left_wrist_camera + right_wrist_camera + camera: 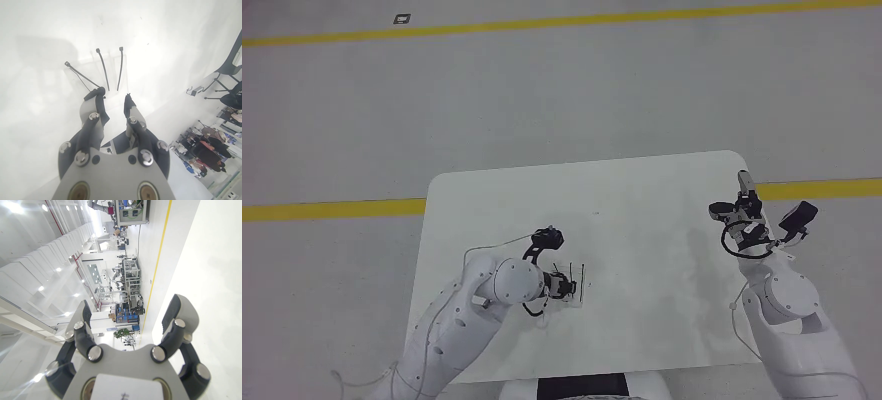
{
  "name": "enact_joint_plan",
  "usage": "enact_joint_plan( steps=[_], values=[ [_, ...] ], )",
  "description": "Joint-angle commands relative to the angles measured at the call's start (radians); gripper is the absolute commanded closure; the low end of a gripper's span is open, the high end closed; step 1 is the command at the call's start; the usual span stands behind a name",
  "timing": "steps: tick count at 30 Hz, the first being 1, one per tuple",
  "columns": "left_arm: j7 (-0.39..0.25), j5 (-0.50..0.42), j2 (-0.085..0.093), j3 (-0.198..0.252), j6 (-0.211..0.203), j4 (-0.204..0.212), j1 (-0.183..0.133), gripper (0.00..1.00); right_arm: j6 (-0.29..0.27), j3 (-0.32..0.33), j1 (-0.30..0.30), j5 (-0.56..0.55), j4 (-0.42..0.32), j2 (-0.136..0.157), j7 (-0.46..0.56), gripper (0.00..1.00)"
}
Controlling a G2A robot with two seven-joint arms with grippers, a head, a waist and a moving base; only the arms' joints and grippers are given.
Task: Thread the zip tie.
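Down at seven o'clock on the table point(642, 210), your left gripper point(114, 93) is spread, one fingertip point(100, 91) at the tail of a black zip tie point(81, 75), two more ties point(103, 70) just beside. Your right gripper point(130, 304) sits spread at three o'clock.

Bright, even light from ceiling lamps point(67, 313) — my table point(642, 200) glares almost white. The zip ties point(103, 70) throw only faint shadows — straight lines bow at my wrist views' edges.
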Motion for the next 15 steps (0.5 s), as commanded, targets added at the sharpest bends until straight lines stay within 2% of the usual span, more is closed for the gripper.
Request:
enact_joint_plan(
  steps=[1, 15],
  values=[
    [0.001, 0.008, -0.008, 0.0, 0.0, 0.006, 0.002, 0.8, 0.0, 0.0, 0.0, 0.0, 0.0, 0.0, 0.0, 0.0],
    [-0.029, 0.103, -0.055, -0.014, 0.0, 0.025, 0.014, 0.87, 0.0, 0.0, 0.0, 0.0, 0.0, 0.0, 0.0, 0.0]
  ],
)
